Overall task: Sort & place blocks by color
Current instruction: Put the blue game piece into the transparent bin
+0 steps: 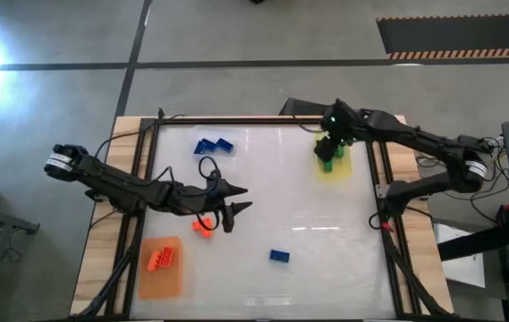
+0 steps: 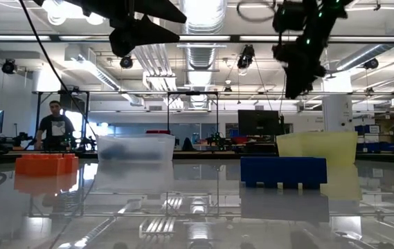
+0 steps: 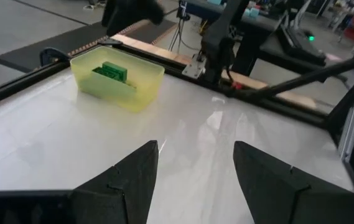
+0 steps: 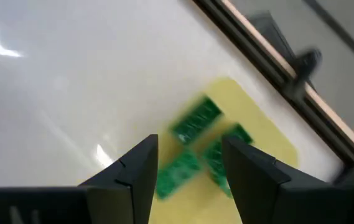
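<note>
Since the right claw (image 1: 329,150) hangs over the yellow tray (image 1: 335,168) with its fingers apart and nothing between them, and the green blocks (image 4: 192,121) sit loose in that tray right below it, my guess is the green side is handled and the next pick belongs to the left arm. The left claw (image 1: 236,207) hovers mid-table, fingers spread and empty. The loose orange block (image 1: 202,226) lies just beside it, slightly toward the near edge and the arm's own side, so that's the shortest reach. The lone blue block (image 1: 279,256) sits farther toward the near edge, long axis roughly along that edge, closer to the left arm than the right.

Counts as best I can tell: three green blocks in the yellow tray from the right wrist view, though blurred. Orange blocks (image 1: 163,258) on the orange mat (image 1: 161,279) look like two or three stuck together, can't separate them. Blue blocks (image 1: 213,146) at the far side look like three, in what seems a clear tray.
</note>
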Tool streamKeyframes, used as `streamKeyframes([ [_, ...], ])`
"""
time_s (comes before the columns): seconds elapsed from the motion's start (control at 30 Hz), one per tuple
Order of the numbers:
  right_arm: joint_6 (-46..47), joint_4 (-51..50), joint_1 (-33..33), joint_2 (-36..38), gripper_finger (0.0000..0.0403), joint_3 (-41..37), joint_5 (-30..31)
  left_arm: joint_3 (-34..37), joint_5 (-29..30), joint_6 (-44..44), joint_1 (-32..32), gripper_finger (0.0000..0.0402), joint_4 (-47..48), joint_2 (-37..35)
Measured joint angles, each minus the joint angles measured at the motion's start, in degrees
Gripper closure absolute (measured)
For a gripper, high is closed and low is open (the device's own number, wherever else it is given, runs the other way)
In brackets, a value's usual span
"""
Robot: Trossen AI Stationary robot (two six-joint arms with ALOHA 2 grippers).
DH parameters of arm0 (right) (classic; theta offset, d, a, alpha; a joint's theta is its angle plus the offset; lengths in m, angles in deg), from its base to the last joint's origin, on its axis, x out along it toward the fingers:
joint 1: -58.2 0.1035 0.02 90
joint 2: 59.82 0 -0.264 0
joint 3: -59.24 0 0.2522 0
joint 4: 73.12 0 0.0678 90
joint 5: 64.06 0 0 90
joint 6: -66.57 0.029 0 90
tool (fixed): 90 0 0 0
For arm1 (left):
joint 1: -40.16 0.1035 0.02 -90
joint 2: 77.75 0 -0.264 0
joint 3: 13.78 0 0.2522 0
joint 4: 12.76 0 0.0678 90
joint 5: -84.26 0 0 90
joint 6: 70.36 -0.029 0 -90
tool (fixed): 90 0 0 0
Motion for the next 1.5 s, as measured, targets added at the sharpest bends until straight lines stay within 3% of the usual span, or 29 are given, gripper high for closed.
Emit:
streamKeyframes([
  [0.23, 2.5, 4.8, 13.1, 7.5, 0.0237, -1.4, 0.0, 0.1, 0.0, 0.9, 0.0, 0.0207, 0.2, 1.2],
  [0.57, 4.6, 23.3, 30.3, 11.1, 0.0237, -11.7, 0.3, 0.0, -0.4, 2.4, 0.0, 0.0207, 0.2, 1.6],
  [0.93, 9.0, 37.7, 49.5, 3.9, 0.0237, -13.6, 1.1, -0.4, -1.3, 5.3, -0.2, 0.0207, -0.1, 0.7],
  [1.17, 8.3, 38.3, 59.8, -3.3, 0.0237, -9.8, 11.1, -0.7, -4.8, 5.4, -1.0, 0.0207, -1.3, 1.4],
  [1.5, 13.7, 37.5, 67.3, -11.0, 0.0237, -9.3, 11.9, -6.9, -6.2, 3.8, -7.3, 0.0208, -4.3, 13.1],
])
